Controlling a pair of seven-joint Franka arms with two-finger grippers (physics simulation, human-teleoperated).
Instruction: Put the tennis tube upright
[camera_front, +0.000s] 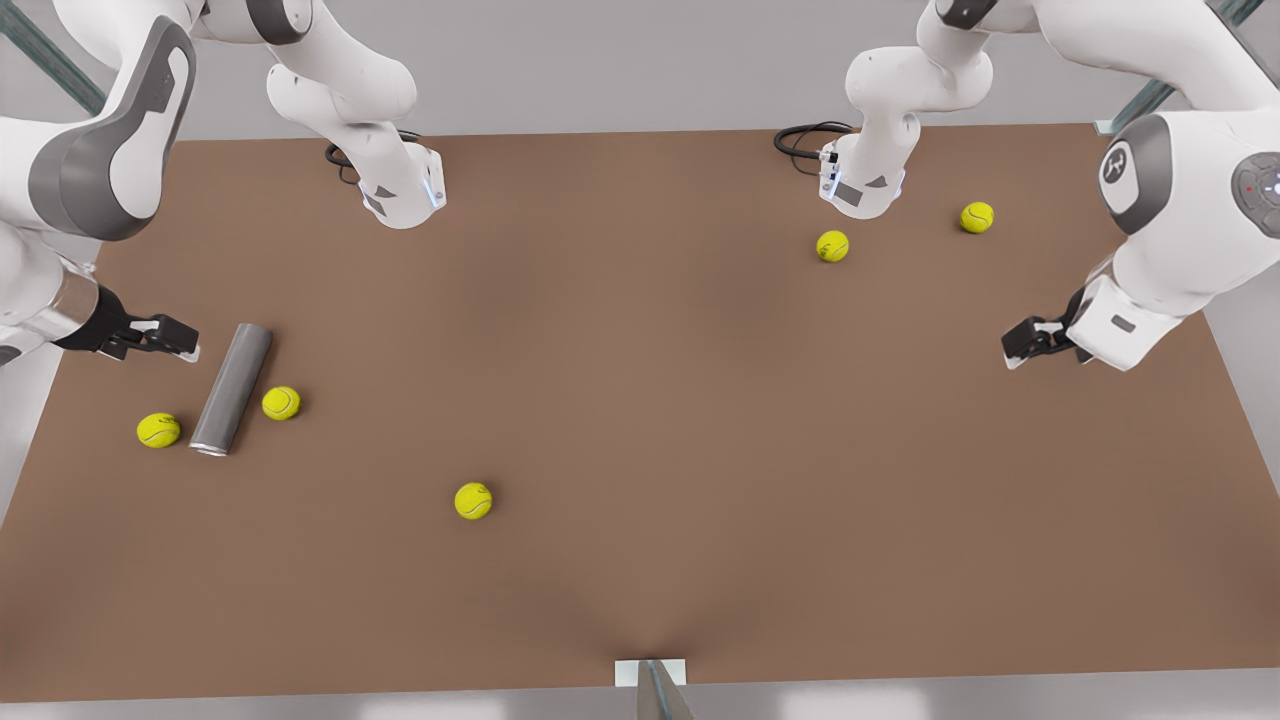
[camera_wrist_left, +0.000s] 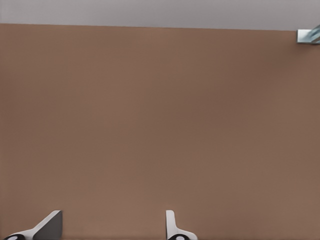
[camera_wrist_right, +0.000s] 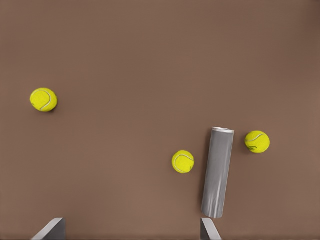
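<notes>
Tennis tube (camera_front: 232, 388) lies flat on the brown table (camera_front: 640, 400) at the front view's left, between two tennis balls (camera_front: 281, 402) (camera_front: 158, 430), long axis running near-to-far. Right gripper (camera_front: 165, 338) hovers just beside the tube's far end, fingers spread wide, empty; it is the nearer arm. Left gripper (camera_front: 1030, 340) waits well apart at the front view's right, fingers (camera_wrist_left: 172, 227) also parted.

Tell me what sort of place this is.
Likely a simulated robot test bench: a bare brown table, two white arms mounted at its far edge, and a grey tennis tube lying among yellow tennis balls.
</notes>
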